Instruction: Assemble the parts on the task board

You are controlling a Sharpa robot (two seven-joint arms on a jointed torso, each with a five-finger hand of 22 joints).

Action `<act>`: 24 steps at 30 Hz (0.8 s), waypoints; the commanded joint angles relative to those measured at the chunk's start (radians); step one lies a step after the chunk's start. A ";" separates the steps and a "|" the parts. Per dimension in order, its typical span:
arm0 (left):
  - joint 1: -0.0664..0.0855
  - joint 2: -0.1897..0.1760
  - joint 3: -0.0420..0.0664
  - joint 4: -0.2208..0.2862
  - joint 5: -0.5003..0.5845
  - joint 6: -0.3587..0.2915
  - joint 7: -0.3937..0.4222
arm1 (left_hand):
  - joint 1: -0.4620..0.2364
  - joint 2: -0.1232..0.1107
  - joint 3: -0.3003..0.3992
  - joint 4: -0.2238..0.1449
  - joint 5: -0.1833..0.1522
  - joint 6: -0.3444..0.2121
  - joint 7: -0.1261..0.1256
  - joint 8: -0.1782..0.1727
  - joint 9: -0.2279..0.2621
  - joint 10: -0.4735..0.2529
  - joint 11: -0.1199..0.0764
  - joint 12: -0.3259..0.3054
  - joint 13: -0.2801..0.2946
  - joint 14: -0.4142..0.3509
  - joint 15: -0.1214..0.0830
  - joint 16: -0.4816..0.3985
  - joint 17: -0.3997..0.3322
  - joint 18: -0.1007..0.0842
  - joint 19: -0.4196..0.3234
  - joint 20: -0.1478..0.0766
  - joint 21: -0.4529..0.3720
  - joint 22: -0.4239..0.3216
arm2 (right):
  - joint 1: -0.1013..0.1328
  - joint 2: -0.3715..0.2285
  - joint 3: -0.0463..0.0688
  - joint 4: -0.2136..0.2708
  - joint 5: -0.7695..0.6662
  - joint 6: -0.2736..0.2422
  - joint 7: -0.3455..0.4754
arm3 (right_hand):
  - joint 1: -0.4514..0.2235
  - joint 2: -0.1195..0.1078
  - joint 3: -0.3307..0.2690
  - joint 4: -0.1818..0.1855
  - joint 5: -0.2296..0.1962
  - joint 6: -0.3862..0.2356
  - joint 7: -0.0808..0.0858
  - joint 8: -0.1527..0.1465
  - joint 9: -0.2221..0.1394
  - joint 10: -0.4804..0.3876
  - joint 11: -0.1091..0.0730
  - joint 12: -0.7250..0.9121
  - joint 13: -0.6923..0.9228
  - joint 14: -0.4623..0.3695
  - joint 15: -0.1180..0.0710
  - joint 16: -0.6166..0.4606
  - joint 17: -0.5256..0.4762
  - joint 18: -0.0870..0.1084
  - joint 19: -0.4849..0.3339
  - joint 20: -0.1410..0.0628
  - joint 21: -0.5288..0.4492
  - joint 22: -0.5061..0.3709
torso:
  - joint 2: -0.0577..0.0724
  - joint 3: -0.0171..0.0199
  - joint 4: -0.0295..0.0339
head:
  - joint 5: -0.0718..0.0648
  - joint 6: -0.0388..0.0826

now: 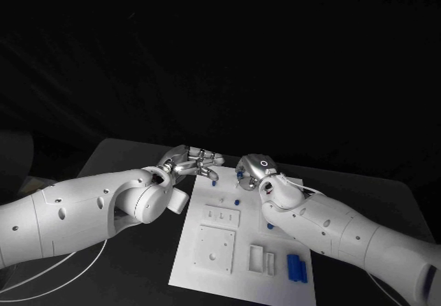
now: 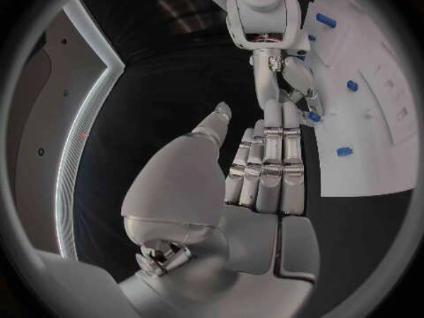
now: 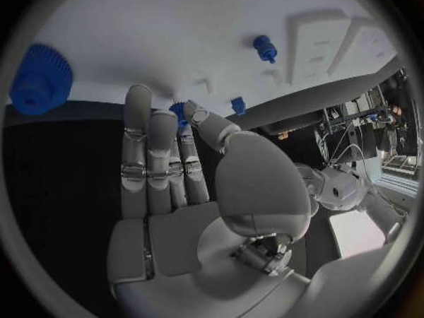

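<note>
While the left robot hand hovers with nothing held and the right robot hand grips a blue part, blue parts [image 1: 296,267] dot the task board [image 1: 207,262].

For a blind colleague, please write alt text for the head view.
Both hands, left hand and right hand, meet at the far end of the white board on a black table. Blue parts lie at its near right corner.

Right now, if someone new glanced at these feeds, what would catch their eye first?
Probably the two silver robot hands meeting at the far end of the white task board: the left robot hand just off its far left corner, the right robot hand over its far edge. Next, the blue gear on the board beside the right robot hand's fingers.
</note>
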 commanded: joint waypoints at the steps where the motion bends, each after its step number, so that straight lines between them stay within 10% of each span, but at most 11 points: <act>1: 0.002 0.003 0.001 0.000 -0.005 0.011 0.003 | 0.002 0.005 -0.003 0.001 0.000 -0.006 0.000 -0.006 0.000 -0.008 -0.002 -0.005 0.000 -0.009 0.000 0.006 -0.001 -0.009 -0.007 -0.001 0.004 0.001 | -0.001 -0.001 0.000 0.003 -0.011 0.033 0.005 | 0.002 0.006 0.004 0.000 0.003 0.007 0.002 0.004 0.001 0.042 -0.036 0.006 0.002 0.002 -0.007 -0.005 0.001 0.018 0.004 -0.005 -0.006 0.001 | 0.001 -0.0021 -0.0001 | 0.000 0.000; 24: 0.002 0.004 0.000 -0.005 -0.005 0.015 0.000 | 0.003 0.006 -0.004 -0.001 0.000 -0.006 0.000 -0.006 0.000 -0.009 -0.002 -0.005 0.000 -0.010 0.000 0.006 -0.001 -0.009 -0.009 -0.001 0.005 0.001 | -0.001 0.009 -0.001 -0.030 -0.030 0.042 -0.002 | -0.005 0.004 0.009 0.001 0.004 0.001 0.004 0.004 0.001 0.036 -0.034 0.006 0.002 0.001 -0.004 -0.007 -0.001 0.019 0.003 -0.002 -0.016 0.017 | 0.006 -0.0050 0.0010 | 0.004 0.000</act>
